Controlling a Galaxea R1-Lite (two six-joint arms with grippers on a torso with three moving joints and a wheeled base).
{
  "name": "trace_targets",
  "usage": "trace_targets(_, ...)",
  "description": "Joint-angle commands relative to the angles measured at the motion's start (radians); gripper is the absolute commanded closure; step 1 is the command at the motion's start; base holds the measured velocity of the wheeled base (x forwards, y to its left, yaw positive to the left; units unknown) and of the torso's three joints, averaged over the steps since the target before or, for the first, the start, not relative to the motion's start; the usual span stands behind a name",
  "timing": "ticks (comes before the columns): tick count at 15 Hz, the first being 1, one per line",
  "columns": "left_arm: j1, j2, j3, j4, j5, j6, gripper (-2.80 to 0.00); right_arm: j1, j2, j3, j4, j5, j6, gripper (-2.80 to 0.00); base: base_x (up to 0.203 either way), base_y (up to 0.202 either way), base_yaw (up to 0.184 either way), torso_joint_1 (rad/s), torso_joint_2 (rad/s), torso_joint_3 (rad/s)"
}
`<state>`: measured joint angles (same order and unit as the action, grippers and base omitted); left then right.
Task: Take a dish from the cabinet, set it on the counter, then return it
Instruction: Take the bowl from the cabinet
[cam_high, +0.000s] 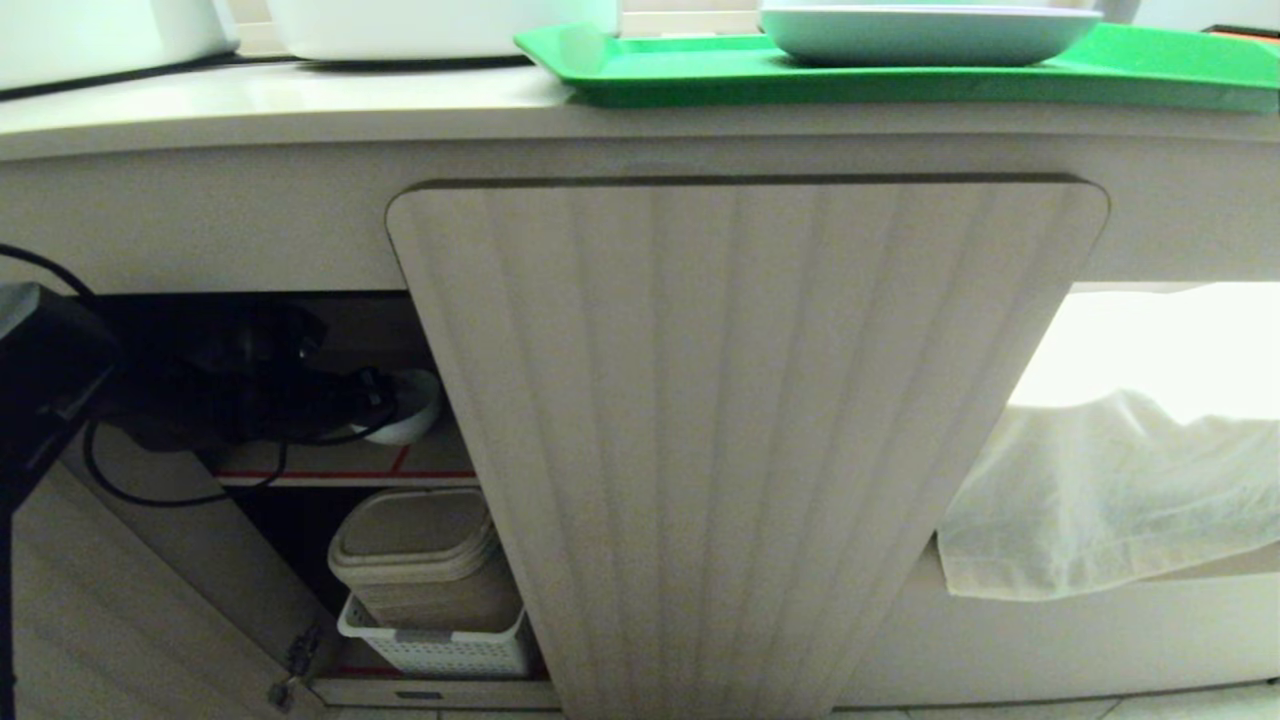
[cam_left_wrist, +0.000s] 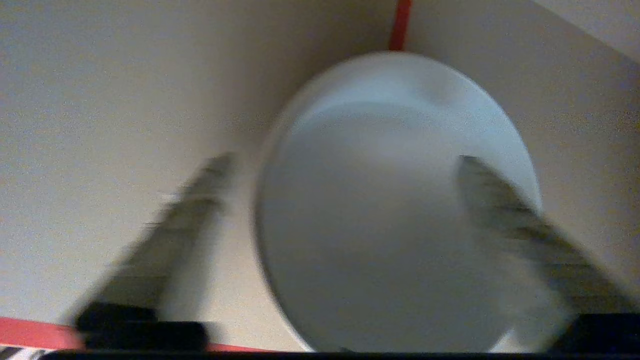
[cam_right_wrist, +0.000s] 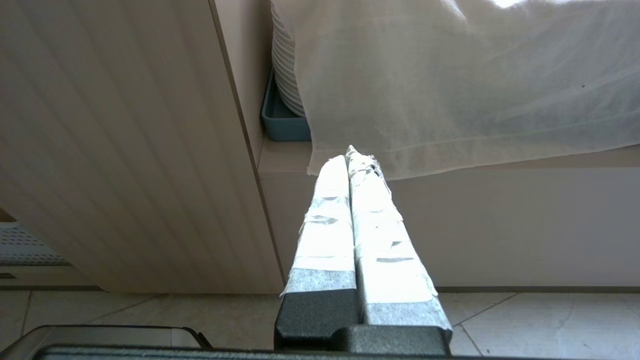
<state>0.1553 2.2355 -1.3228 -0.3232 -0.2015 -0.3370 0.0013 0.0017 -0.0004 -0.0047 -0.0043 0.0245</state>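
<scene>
The dish (cam_high: 412, 405), a small white bowl, stands on the cabinet's inner shelf (cam_high: 350, 470), which is edged with red tape. My left gripper (cam_high: 375, 395) reaches into the cabinet past the open left door and is at the bowl. In the left wrist view the dish (cam_left_wrist: 380, 210) fills the space between the fingers. The left gripper (cam_left_wrist: 345, 159) is open: one finger (cam_left_wrist: 190, 225) stands outside the rim with a gap, the other (cam_left_wrist: 500, 215) lies over the bowl near its far rim. The right gripper (cam_right_wrist: 350, 152) is shut and empty, parked low by the fluted door (cam_right_wrist: 125, 150).
The cabinet's closed fluted door (cam_high: 740, 430) fills the middle. The counter (cam_high: 300, 100) above carries a green tray (cam_high: 900, 75) with a pale plate (cam_high: 920, 30) and white pots (cam_high: 400, 25). Below the shelf a white basket (cam_high: 440, 640) holds a beige container (cam_high: 420, 550). A white cloth (cam_high: 1120, 490) hangs at right.
</scene>
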Motion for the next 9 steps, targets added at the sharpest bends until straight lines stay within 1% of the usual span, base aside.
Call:
trace_targets(1,-0.002,0.003,0.0,-0.002,-0.001,-0.002,0.0,0.0,0.0,-0.001,0.0,0.0,0.0,0.0,0.0,0.0,0.0,0.0,0.0,0.0)
trace_targets(9,0.0,-0.004,-0.001,-0.005,0.001,-0.002,0.0,0.0,0.0,0.0,0.0,0.0,0.0,0.0,0.0,0.0,0.0,0.0,0.0,0.0)
